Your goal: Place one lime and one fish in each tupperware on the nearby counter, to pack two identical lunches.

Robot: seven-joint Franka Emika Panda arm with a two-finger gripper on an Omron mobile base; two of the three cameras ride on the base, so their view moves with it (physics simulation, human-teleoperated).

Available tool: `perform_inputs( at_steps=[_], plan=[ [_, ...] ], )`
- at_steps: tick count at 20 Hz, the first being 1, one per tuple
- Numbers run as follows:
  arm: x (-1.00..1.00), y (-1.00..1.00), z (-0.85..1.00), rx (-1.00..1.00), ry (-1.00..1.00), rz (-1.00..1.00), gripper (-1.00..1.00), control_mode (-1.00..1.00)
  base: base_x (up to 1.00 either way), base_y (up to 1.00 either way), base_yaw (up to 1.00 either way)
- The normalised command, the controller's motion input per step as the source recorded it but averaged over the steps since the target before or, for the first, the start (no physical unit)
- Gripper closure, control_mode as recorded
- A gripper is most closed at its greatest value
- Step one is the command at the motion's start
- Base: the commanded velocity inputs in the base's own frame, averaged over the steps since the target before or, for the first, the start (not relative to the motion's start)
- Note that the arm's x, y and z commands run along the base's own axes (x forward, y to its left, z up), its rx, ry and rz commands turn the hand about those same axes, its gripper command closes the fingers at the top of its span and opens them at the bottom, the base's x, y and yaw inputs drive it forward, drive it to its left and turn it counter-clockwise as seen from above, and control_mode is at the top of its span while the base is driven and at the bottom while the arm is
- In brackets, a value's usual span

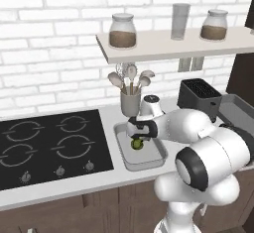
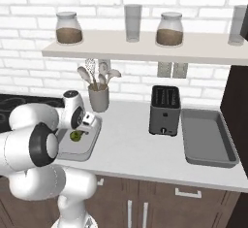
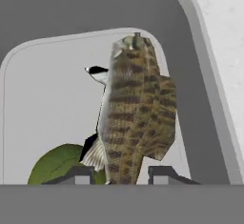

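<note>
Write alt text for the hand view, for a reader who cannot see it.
A brown-olive fish hangs over the pale floor of a tupperware, its tail end between the two tips of the gripper at the bottom. A green lime lies in the tupperware at the lower left, and a strip of pale counter shows at the right.
</note>
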Motion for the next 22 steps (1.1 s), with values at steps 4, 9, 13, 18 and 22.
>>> perform_inputs(
  at_steps=[4,9,13,18,22],
  plan=[
    [-0.25,0.00,0.00,0.00,0.07,0.00,-1.00,-1.00,0.00,0.00,0.00],
    [-0.85,-0.19,0.08,0.03,0.04,0.00,-1.00,-1.00,0.00,0.00,0.00],
    [-0.98,-0.31,0.50,0.07,-0.05,0.00,-1.00,-1.00,0.00,0.00,0.00],
    [-0.83,-0.06,0.58,0.01,-0.09,0.00,-1.00,-1.00,0.00,0.00,0.00],
    [-0.63,0.00,0.62,-0.01,-0.15,0.00,-1.00,-1.00,0.00,0.00,0.00]
  ],
)
